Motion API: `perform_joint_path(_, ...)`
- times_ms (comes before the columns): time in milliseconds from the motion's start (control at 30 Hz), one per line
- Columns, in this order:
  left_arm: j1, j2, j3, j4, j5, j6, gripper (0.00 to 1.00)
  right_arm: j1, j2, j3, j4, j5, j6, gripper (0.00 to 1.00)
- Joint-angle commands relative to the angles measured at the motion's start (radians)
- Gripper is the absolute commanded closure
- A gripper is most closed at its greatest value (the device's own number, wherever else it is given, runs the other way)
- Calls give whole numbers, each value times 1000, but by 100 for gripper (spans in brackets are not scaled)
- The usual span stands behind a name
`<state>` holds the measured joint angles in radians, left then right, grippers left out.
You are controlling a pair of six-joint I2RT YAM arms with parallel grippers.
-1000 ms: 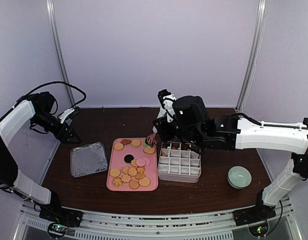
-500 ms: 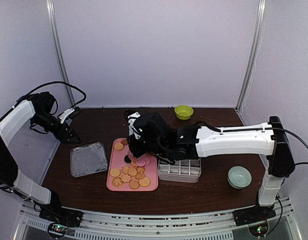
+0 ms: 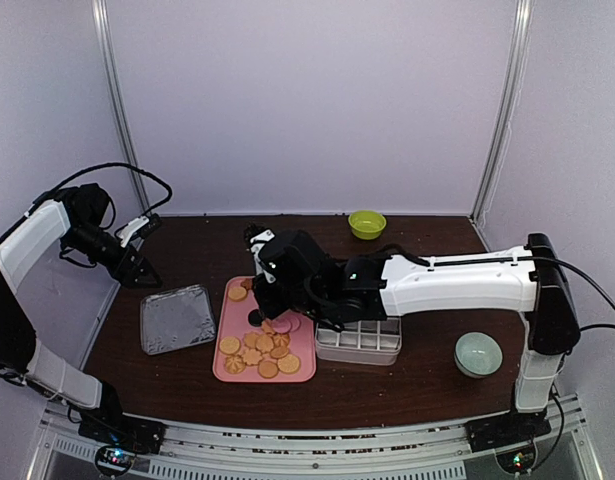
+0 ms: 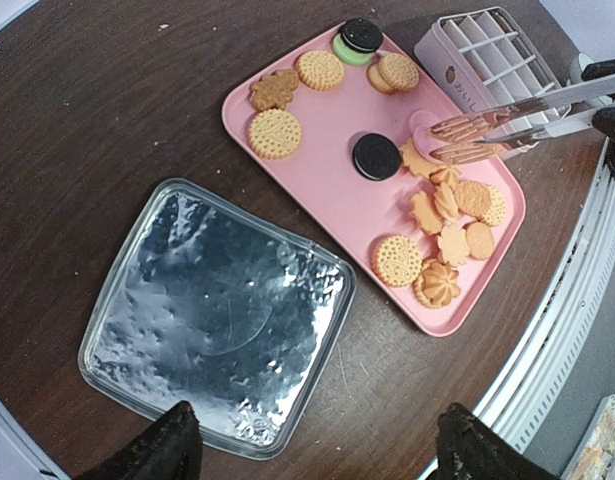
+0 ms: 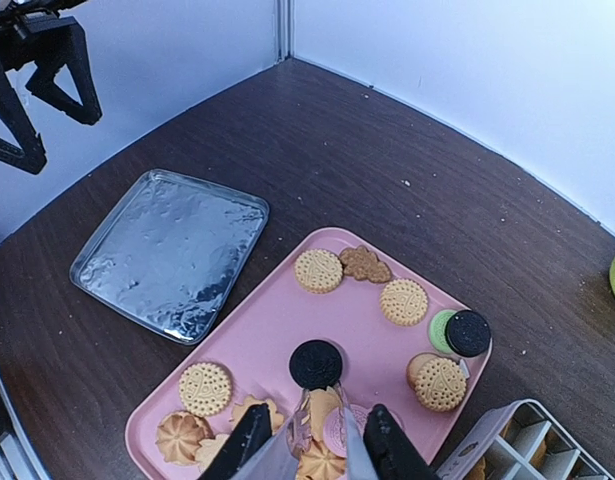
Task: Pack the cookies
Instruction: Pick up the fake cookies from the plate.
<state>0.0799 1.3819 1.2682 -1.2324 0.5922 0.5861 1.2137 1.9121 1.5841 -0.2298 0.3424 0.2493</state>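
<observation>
Small flat cookies (image 4: 474,198), mostly golden-tan with a few black and pinkish, lay scattered across the pink rectangular plastic tray (image 4: 317,175), thickest at its near end. Right over a pinkish cookie (image 4: 424,124), beside a black one, hung the slightly parted tips of the silver metal tongs (image 4: 487,125), and the right gripper (image 5: 315,425) had its fingers clamped on those tongs! A white gridded plastic box (image 3: 359,338) sat just right of the tray, a square silver foil pan (image 4: 217,320) just left. The left gripper (image 3: 137,268) hung well off at the back left, fingers wide apart.
</observation>
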Motion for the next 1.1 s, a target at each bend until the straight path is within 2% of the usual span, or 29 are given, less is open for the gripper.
perform_joint_path(0, 9, 6, 14, -7, 18, 16, 16, 11, -2, -21, 5, 67, -20, 68)
perform_joint_path(1067, 10, 0, 19, -15, 11, 20, 16, 21, 76, -10, -18, 58, -19, 65)
